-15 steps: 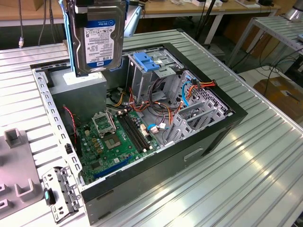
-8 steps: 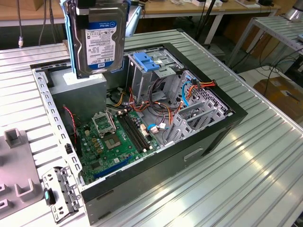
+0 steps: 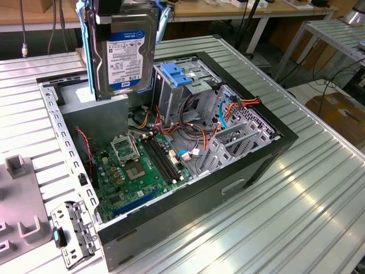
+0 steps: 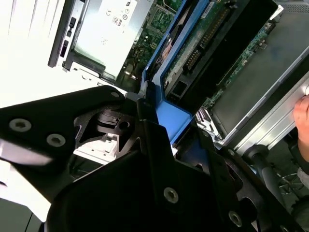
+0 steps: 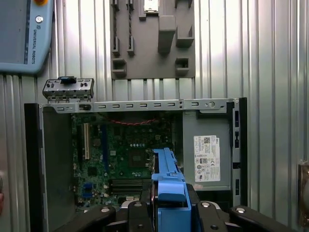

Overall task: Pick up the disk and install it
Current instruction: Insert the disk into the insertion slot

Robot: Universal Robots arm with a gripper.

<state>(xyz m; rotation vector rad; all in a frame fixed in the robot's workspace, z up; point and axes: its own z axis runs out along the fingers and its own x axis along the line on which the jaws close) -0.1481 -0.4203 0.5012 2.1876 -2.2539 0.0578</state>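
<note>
Top of the disk just inside the exterior view's upper edge — grey power-supply box only partly behind it.

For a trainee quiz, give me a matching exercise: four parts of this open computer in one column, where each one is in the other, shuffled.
1 hard drive
2 motherboard
3 blue latch
4 power supply

A on top of the drive cage
B held up above the case
C flat on the case floor
D in a case corner, bearing a white sticker

Pairs: 1-B, 2-C, 3-A, 4-D
</note>
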